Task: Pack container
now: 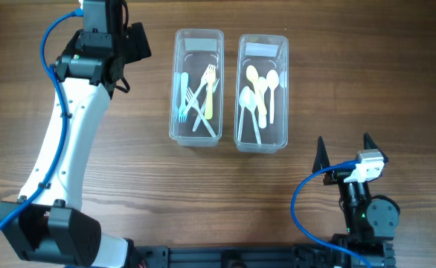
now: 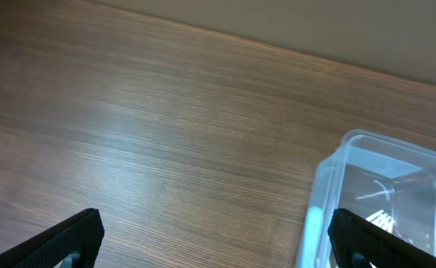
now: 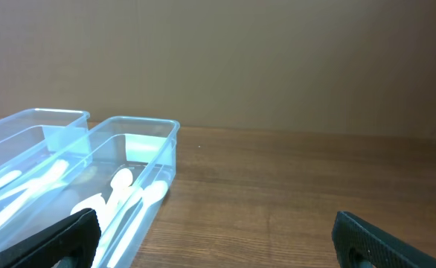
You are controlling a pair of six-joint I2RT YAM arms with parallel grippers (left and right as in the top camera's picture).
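A clear fork container (image 1: 175, 89) holding forks (image 1: 203, 97) stands mid-table (image 1: 382, 67), with a matching spoon container (image 1: 286, 89) full of spoons (image 1: 259, 93) just beside it at its 3 o'clock. The left gripper (image 1: 135, 41) hangs at their 10 o'clock and the right gripper (image 1: 344, 149) at 4 o'clock, both with jaws spread wide and holding nothing.

The left arm (image 1: 69, 126) is stretching from the near-left corner of the desk (image 1: 277, 201) up toward its far-left part, with the long white link lying straight and the wrist bending inward. The left gripper (image 2: 214, 219) is hovering above the desk with its fingers (image 2: 69, 238) spread wide. The right arm (image 1: 367, 212) is sitting folded at the desk's near-right edge. The right gripper (image 1: 344, 152) is pointing toward the desk's far side, fingers (image 3: 62, 238) parted wide.
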